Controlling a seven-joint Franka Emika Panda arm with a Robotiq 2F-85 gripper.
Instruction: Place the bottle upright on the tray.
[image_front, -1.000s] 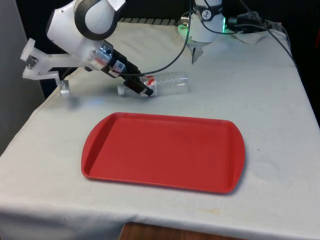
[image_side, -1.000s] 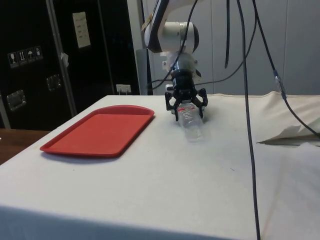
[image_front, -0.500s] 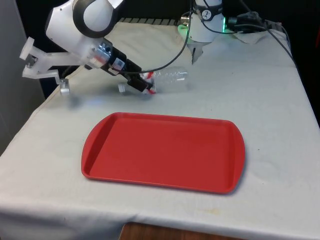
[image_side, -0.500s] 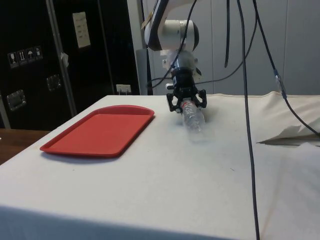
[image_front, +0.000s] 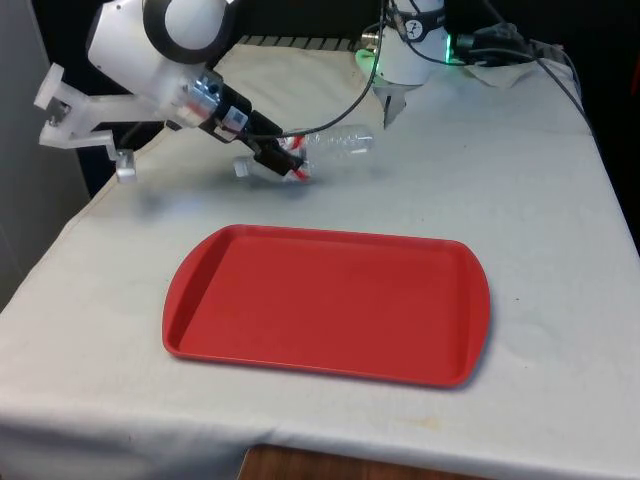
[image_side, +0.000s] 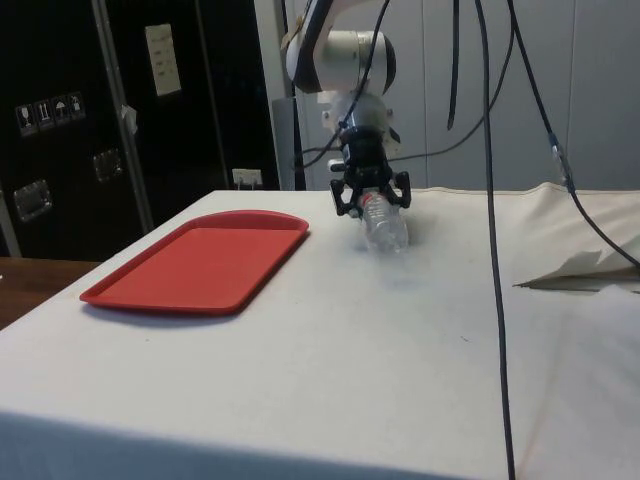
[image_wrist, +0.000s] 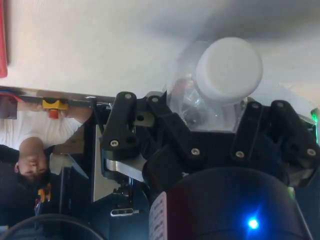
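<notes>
A clear plastic bottle (image_front: 338, 145) with a red label lies roughly level, a little above the white cloth, beyond the tray's far edge. My gripper (image_front: 287, 161) is shut on its labelled end, and the free end points to the front view's right. From the side, the bottle (image_side: 386, 228) slopes down out of the gripper (image_side: 370, 199) with its shadow on the cloth beneath. In the wrist view the black fingers (image_wrist: 120, 126) clamp the bottle's crinkled body, and its white cap (image_wrist: 228, 70) points away from them. The red tray (image_front: 330, 300) lies flat nearer the front edge with nothing on it.
Black cables (image_side: 490, 200) hang over the table on the side away from the tray, above a rumpled fold of cloth (image_side: 585, 265). A person (image_wrist: 30, 150) in a white shirt sits beyond the table edge in the wrist view.
The fingers have closed on the bottle's labelled end. The gripper has lifted the bottle slightly.
</notes>
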